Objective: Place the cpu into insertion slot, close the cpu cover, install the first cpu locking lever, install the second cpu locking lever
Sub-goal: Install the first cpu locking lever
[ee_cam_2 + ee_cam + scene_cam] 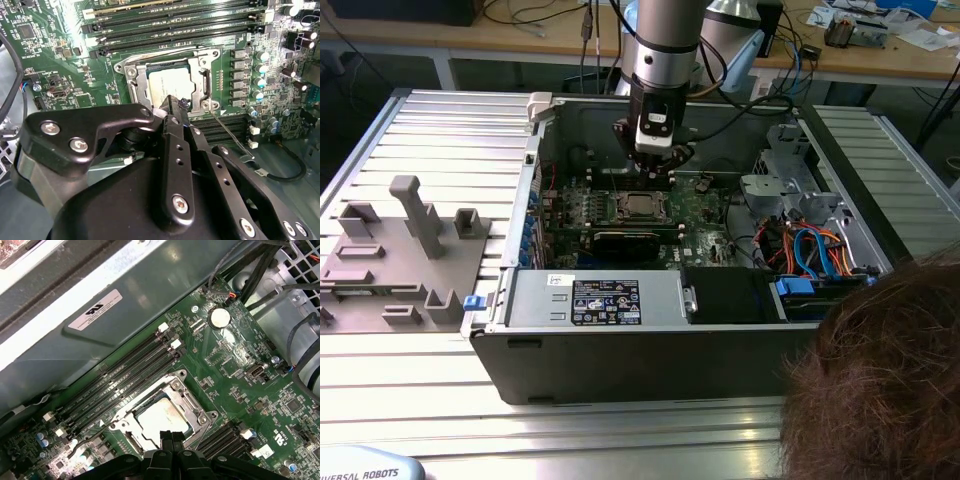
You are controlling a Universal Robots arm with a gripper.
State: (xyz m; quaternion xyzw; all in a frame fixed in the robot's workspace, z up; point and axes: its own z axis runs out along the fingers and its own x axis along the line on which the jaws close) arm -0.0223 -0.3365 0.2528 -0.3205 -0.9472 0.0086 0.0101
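The cpu (167,82) lies flat in the socket on the green board, its silver-grey top showing in both wrist views (159,417). The cpu cover (136,80) rests down around it, a silvery frame (189,404) with the chip in its window. One thin wire locking lever (229,134) sticks out sideways from a socket corner, away from the frame (82,445). My gripper (175,103) hangs just above the socket's edge, black fingers together with nothing between them (167,434). In the exterior view the gripper (653,172) is inside the open case, above the socket (638,206).
Memory slots (125,375) flank the socket on both sides. Case walls (620,300), a drive cage (780,180) and blue and orange cables (810,250) ring the board. A grey fixture plate (400,250) sits at the exterior view's left. A person's head (880,370) is at the lower right.
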